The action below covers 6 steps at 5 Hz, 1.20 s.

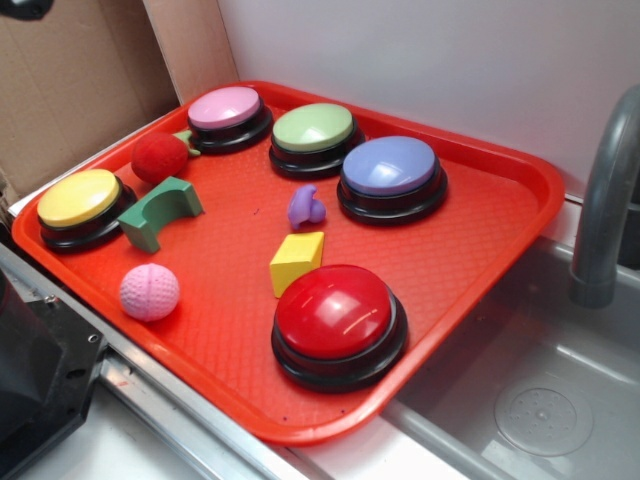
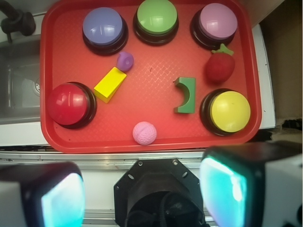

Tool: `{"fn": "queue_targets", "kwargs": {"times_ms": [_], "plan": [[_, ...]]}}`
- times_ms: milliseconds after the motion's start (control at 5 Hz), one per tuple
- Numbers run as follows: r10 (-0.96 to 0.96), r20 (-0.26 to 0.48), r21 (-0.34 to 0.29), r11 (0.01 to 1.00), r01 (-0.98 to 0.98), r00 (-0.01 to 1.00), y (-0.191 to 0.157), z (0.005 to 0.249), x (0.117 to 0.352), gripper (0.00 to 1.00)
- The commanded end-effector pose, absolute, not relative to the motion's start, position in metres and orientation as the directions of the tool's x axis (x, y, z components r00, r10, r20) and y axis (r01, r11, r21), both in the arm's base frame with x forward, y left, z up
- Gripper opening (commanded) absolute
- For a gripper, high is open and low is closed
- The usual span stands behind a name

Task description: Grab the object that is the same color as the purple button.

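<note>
Wrist view shows the gripper (image 2: 142, 194) spread apart, holding nothing. Go down on the little purple toy (image 2: 125, 60), missing the yellow block (image 2: 110, 84) near it.

Gripper (image 2: 142, 198) is hanging up high, pointed straight down, jaws spread wide with nothing between them. Both fingers (image 2: 227, 189) sit blurry at the bottom of the wrist view.

The small purple toy (image 1: 306, 206) is lumpy with rounded lobes and lies free, close to the purple button (image 1: 391, 177), a big lavender-blue dome on black base.
</note>
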<state>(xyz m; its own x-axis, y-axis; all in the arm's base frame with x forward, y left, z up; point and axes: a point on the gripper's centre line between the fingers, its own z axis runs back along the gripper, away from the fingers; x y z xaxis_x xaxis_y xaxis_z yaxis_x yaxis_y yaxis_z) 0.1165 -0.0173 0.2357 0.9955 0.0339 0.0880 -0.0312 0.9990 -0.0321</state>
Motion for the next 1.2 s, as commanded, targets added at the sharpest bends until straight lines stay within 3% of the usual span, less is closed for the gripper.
{"fn": "queue_targets", "kwargs": {"times_ms": [0,200,600,1000], "plan": [[0.034,0.088,-0.032,0.999,-0.031,0.996,-0.017,0.236,0.117,1.00],[0.077,0.214,-0.015,0.997,-0.076,0.974,-0.023,0.219,0.138,1.00],[0.090,0.352,0.021,0.994,-0.103,0.932,-0.036,0.174,0.192,1.00],[0.070,0.448,0.075,0.990,-0.116,0.891,-0.052,0.094,0.246,1.00]]}}
